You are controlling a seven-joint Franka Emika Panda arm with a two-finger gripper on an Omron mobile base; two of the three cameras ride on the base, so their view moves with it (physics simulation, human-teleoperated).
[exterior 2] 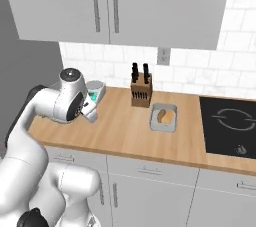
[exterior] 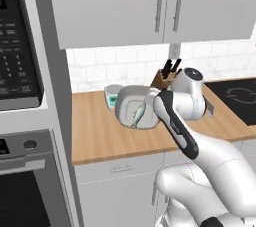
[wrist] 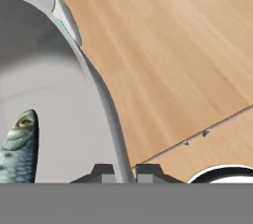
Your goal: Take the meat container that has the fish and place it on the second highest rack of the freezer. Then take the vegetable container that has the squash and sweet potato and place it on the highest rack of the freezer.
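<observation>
The meat container (exterior: 131, 105), a light-grey rounded tub, hangs tilted above the wooden counter (exterior: 100, 136). The greenish-grey fish (exterior: 136, 116) lies against its lower wall. In the hand view the tub's wall (wrist: 49, 94) takes up the left side, with the fish (wrist: 20, 149) at the lower left. My gripper (wrist: 124, 171) is shut on the tub's rim, one fingertip (wrist: 103, 172) inside and the other outside. The vegetable tray (exterior 2: 163, 125) with the orange and tan squash and sweet potato (exterior 2: 165, 116) rests on the counter by the cooktop. The freezer and its racks are out of view.
A white cup with a teal label (exterior: 112, 96) stands behind the tub. A knife block (exterior 2: 141, 91) sits at the back wall. A black cooktop (exterior 2: 230, 121) lies to the right. A microwave (exterior: 15, 46) and oven (exterior: 25, 191) stand left. Upper cabinets (exterior: 150, 1) hang overhead.
</observation>
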